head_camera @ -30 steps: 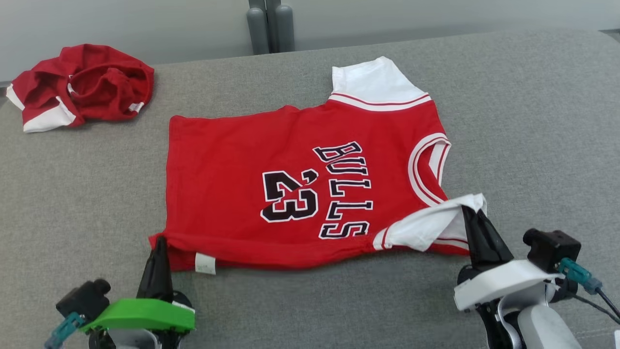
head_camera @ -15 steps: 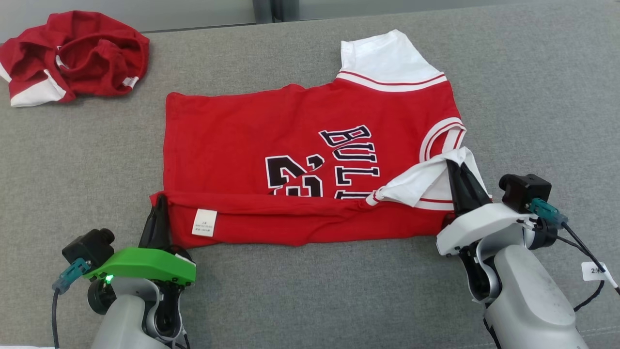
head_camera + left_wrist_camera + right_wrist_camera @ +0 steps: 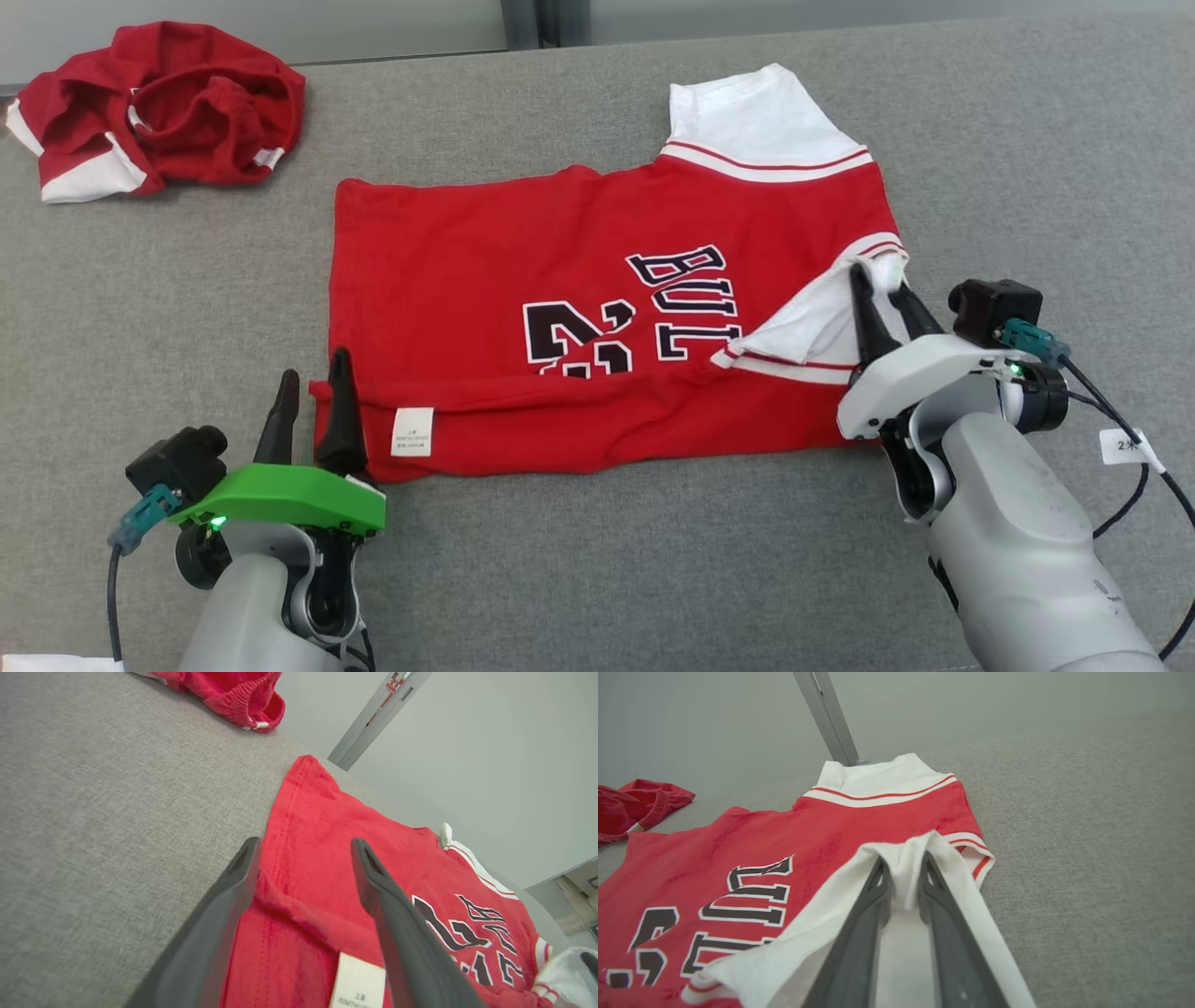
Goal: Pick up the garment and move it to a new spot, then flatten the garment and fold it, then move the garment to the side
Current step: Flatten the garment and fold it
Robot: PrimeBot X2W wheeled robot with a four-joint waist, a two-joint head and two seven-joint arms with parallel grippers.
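Observation:
The garment (image 3: 560,252) is a red jersey with white sleeves and a black "BULLS 23" print, lying flat on the grey surface. Its near edge is folded up over the print, with a white label (image 3: 412,431) showing. My left gripper (image 3: 314,366) stands open at the folded near-left corner, one finger on each side of the red hem (image 3: 280,891). My right gripper (image 3: 878,280) is over the near white sleeve (image 3: 803,327), which lies turned onto the chest. Its fingers are slightly parted, with a ridge of white cloth (image 3: 904,877) still between them.
A second red and white garment (image 3: 159,103) lies crumpled at the far left. Grey posts (image 3: 532,9) stand behind the far edge. The grey padded surface (image 3: 1027,187) stretches wide to the right of the jersey and in front of it.
Both grippers carried the jersey's near edge away from me, over the lower print. The left gripper has opened and let the hem go. The right fingers have parted. The camera also shifted.

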